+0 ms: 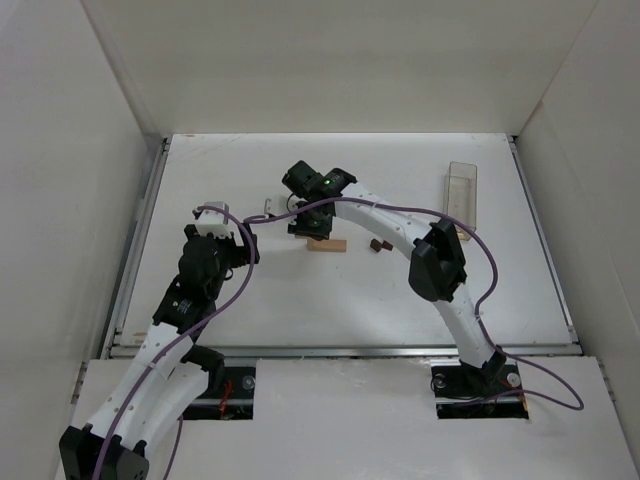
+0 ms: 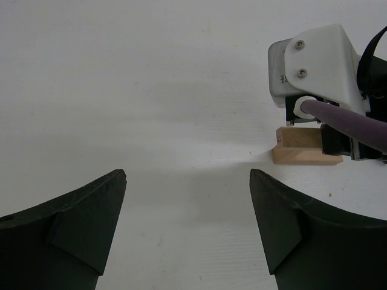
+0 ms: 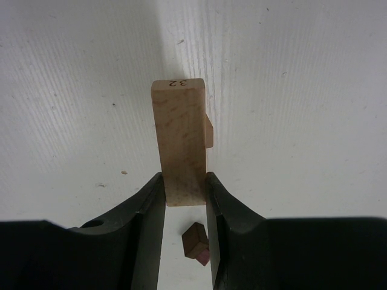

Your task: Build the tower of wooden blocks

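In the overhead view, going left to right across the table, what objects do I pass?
A light tan wooden bar, then small dark reddish-brown wooden pieces, then a clear plastic rectangular box.

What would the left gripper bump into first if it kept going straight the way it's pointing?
Most likely only the bare table: nothing else shows straight ahead of the open left gripper. The tan blocks sit off to the right, seemingly outside its line, though depth is hard to judge.
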`<state>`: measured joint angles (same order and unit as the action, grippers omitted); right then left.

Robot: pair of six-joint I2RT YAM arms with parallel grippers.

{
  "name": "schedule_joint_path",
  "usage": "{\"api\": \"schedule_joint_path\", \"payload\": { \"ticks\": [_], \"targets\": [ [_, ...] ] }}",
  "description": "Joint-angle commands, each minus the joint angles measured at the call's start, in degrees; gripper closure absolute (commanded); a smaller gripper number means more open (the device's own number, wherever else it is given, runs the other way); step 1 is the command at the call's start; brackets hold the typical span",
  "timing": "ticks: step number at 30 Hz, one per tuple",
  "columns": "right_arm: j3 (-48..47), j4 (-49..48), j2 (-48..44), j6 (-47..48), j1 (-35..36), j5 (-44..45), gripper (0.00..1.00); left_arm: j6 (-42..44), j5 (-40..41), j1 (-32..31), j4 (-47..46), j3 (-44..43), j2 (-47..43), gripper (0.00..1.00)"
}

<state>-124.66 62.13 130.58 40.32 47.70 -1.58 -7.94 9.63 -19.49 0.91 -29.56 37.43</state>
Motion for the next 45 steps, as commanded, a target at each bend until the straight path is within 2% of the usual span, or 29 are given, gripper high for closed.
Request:
{"api": "schedule_joint_path", "payload": {
  "ticks": [1, 8, 11, 17, 20, 29, 45],
  "targets": [
    [-1.4, -1.8, -0.3, 0.8, 0.1, -1.3, 0.99, 0.3, -0.3, -0.2, -3.3, 0.6, -0.3, 0.19],
    [-1.4, -1.8, -0.3, 1.3, -0.4, -1.3, 0.99, 0.3, -0.3, -0.2, -3.3, 0.6, -0.3, 0.19],
    [-1.4, -1.8, -0.3, 1.3, -0.4, -1.3, 0.96, 0.3, -0.3, -0.2, -3.3, 0.6, -0.3, 0.19],
    [-0.8, -1.8, -0.3, 1.3, -0.4, -1.3, 0.81, 0.3, -0.3, -0.2, -3.3, 0.6, -0.3, 0.19],
    [-0.8, -1.8, -0.3, 1.3, -0.4, -1.3, 0.81, 0.3, -0.3, -0.2, -3.3, 0.6, -0.3, 0.19],
    [-0.8, -1.8, -0.3, 1.3, -0.4, -1.3, 0.69, 0.3, -0.3, -0.2, -3.3, 0.6, -0.3, 0.18],
    [-0.8, -2.4, -0.3, 0.8, -0.4, -1.3, 0.62, 0.8, -0.3, -0.2, -3.8, 0.6, -0.3, 0.18]
  ]
}}
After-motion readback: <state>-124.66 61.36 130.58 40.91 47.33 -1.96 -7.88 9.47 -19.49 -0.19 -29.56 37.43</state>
